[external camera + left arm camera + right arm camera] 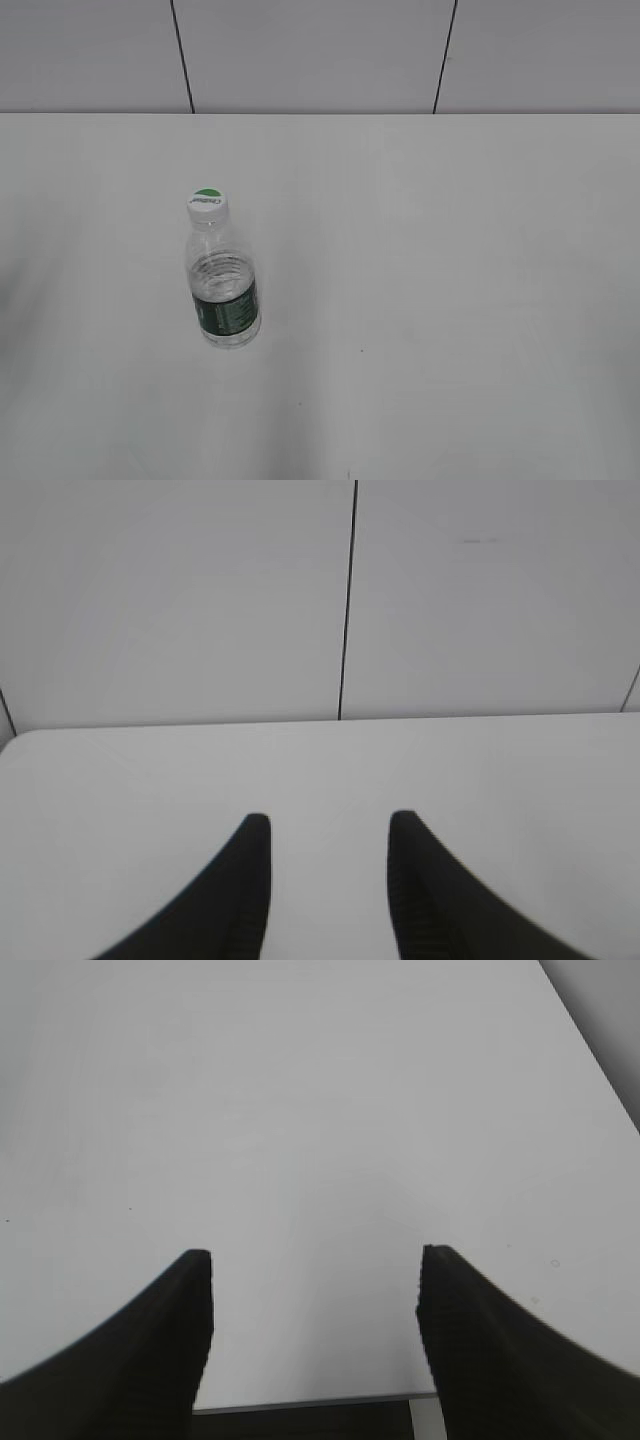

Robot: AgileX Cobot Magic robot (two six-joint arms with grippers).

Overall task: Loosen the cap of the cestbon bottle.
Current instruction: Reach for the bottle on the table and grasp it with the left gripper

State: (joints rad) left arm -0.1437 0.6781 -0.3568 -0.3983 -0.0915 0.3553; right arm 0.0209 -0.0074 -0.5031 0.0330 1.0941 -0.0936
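White table (450,300), cestbon bottle (225,290) upright, capped

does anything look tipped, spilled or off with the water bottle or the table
Nothing stands out. The small clear plastic bottle with the dark green label stands upright on the white table, its white screw cap on. No spill shows. Both grippers are open and empty.
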